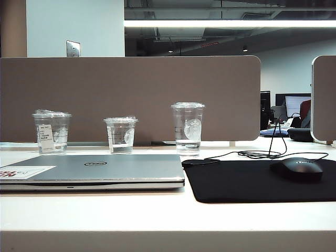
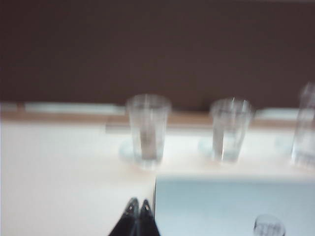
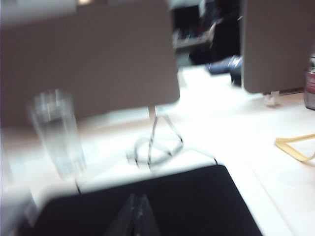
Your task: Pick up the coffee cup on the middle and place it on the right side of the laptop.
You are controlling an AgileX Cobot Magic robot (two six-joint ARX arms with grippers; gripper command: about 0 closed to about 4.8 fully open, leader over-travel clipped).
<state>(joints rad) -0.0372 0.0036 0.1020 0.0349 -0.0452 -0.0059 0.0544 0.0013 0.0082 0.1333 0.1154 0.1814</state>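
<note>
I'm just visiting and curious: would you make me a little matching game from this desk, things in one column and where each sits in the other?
Things
1. short clear plastic coffee cup
2. tall slim clear cup
3. clear cup with a white rectangular label
4. black computer mouse

Places
A. on the black mouse pad
B. leftmost in the row of cups
C. middle of the row, behind the slim silver-grey laptop
D. rightmost in the row, near the laptop's right edge

Pairs: 1-C, 2-D, 3-B, 4-A
</note>
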